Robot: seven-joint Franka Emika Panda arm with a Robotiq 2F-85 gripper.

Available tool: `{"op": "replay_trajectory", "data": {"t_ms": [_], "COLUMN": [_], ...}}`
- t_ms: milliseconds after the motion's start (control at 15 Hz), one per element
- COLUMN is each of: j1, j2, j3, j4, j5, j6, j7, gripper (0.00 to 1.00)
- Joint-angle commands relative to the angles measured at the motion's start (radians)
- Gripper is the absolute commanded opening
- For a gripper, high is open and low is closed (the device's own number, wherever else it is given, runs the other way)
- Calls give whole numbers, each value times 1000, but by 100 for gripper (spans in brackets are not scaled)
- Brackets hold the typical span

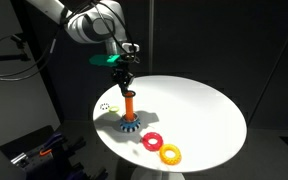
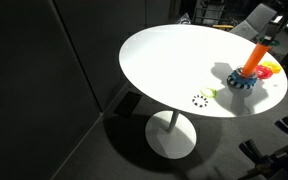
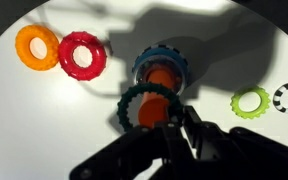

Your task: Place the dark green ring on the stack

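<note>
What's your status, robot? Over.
End effector shut on dark green ring. Ring over the stack, not seated. Red ring and yellow ring lie aside.

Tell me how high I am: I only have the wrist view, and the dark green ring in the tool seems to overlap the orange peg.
Observer: In an exterior view the tool is right at the top of the peg. I can't tell whether the dark green ring is over the tip or just above it.
Operator: Is anything threaded on the peg lower down?
Observer: Yes, a blue ring. In both exterior views the shaft is bare from below the tool down to the blue ring.
</note>
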Motion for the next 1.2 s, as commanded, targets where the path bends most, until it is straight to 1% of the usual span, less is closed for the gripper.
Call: {"op": "replay_trajectory", "data": {"t_ms": [0, 400, 1133], "j1": [-11, -10, -12], "j2": [-28, -25, -42], "j3": [8, 11, 12], "j4": [-30, -35, -48], "j5": [18, 14, 4], "j6": [35, 52, 27], "j7": [-27, -20, -16], "gripper": [6, 6, 6]}}
